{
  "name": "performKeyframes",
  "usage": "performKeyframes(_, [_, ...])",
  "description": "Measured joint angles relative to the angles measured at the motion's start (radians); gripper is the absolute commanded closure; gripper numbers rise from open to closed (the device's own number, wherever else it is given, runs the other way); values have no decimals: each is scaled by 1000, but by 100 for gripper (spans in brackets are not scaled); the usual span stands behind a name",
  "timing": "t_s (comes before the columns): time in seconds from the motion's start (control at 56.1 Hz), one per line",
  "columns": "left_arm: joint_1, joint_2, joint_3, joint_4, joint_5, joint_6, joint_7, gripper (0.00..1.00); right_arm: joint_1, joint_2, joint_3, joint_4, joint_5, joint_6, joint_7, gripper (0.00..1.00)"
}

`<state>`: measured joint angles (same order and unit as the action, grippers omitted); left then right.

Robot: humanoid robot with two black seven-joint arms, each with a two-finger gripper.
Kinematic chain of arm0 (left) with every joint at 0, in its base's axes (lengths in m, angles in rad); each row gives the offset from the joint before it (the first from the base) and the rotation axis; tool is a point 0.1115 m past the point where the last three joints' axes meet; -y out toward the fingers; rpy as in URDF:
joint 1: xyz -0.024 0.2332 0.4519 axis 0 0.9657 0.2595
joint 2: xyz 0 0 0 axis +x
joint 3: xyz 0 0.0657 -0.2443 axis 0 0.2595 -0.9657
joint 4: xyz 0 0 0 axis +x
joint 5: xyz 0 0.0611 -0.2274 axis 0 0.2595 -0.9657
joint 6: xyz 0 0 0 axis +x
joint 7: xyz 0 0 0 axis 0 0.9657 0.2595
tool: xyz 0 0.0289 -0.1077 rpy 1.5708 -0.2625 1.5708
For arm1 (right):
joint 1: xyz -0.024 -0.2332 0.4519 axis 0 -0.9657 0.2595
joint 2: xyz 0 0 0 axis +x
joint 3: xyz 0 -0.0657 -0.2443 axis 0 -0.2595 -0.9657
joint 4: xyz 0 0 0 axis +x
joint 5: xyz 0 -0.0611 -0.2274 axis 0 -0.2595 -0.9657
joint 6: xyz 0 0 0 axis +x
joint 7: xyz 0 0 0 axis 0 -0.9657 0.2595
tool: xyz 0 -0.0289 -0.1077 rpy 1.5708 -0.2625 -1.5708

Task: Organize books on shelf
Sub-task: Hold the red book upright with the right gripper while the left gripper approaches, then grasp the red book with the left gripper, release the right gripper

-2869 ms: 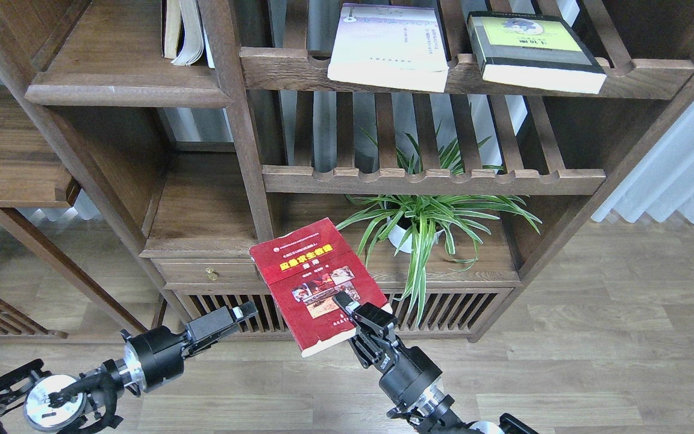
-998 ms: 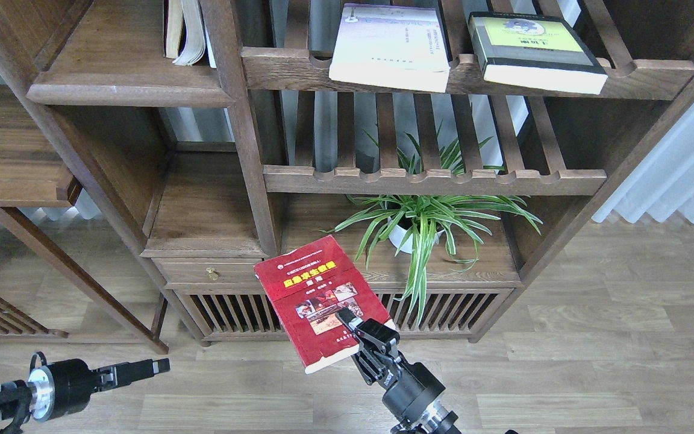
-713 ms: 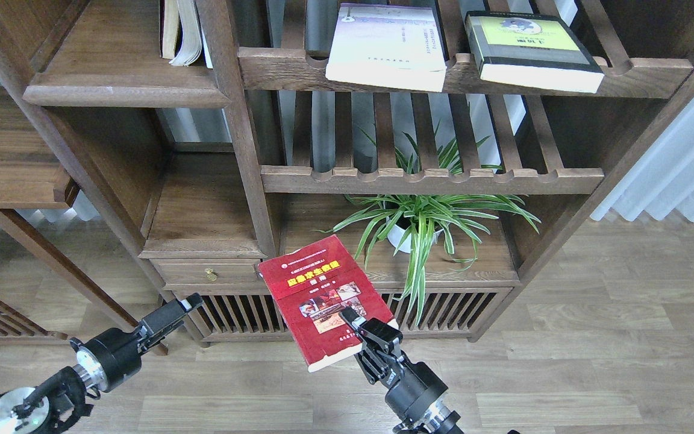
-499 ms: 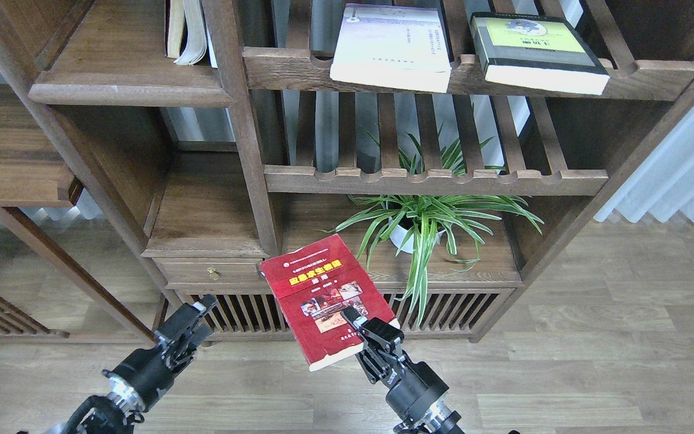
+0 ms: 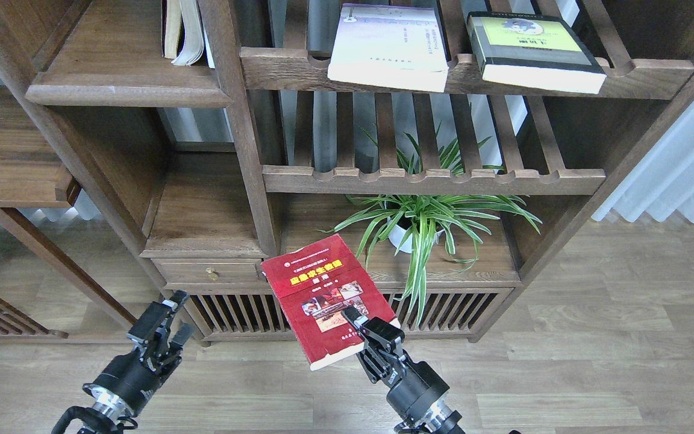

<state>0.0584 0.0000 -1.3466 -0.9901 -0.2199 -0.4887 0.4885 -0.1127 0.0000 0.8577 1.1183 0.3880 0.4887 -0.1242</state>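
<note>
My right gripper [image 5: 356, 320] is shut on the lower edge of the red paperback book [image 5: 323, 295] and holds it tilted in the air in front of the low cabinet. The pale lavender-white book [image 5: 389, 45] and the thick yellow-green book [image 5: 531, 51] lie flat on the top slatted rack. The solid dark-brown shelf [image 5: 124, 93] with a rounded front edge is at the upper left. My left gripper [image 5: 175, 314] is open and empty, low at the left, near the cabinet's lower left corner.
Upright beige-paged books [image 5: 184, 30] stand at the right end of the solid shelf. A potted spider plant [image 5: 425, 223] sits on the cabinet top behind the red book. A small drawer with a brass knob [image 5: 211, 274] is below the left compartment. White curtains [image 5: 678, 169] hang at the right.
My left arm dropped low to the left, then swung back up towards the cabinet; its fingers now show apart. The red book in my right gripper sank slightly and is nearly still.
</note>
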Motion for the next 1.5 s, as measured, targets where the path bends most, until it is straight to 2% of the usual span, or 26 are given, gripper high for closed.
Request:
performKeyframes(0.089, [11, 28, 123, -32, -96, 0, 0, 0, 1, 0, -6, 0, 0, 0, -1, 85])
performKeyframes(0.125, [11, 99, 228, -84, -198, 0, -2, 0, 1, 0, -11, 0, -2, 0, -2, 85])
performKeyframes(0.214, [6, 151, 284, -128, -280, 0, -11, 0, 1, 0, -14, 0, -4, 0, -3, 85])
performKeyframes(0.339, [-15, 212, 312, -164, -346, 0, -29, 0, 1, 0, -17, 0, -4, 0, -3, 85])
performKeyframes(0.517, [-42, 235, 326, -170, -354, 0, -59, 2, 1, 0, -22, 0, -8, 0, -5, 85])
performKeyframes(0.873, [-61, 233, 430, -154, -318, 0, -62, 0, -7, 0, -67, 0, -44, 0, -7, 85])
performKeyframes(1.069, [-64, 219, 447, -153, -310, 0, -63, 3, -16, 0, -95, 0, -56, 0, -7, 85])
performKeyframes(1.141, [-79, 205, 454, -148, -309, 0, -65, 29, -23, 0, -108, -4, -60, 0, -6, 85])
performKeyframes(1.248, [-83, 200, 472, -130, -309, 0, -67, 42, -31, 0, -120, -11, -69, 0, -6, 85])
performKeyframes(1.39, [-87, 195, 487, -113, -306, 0, -67, 47, -38, 0, -126, -13, -74, 0, -6, 85])
performKeyframes(1.497, [-90, 194, 506, -111, -303, 0, -63, 59, -40, 0, -126, -14, -75, 0, -6, 85])
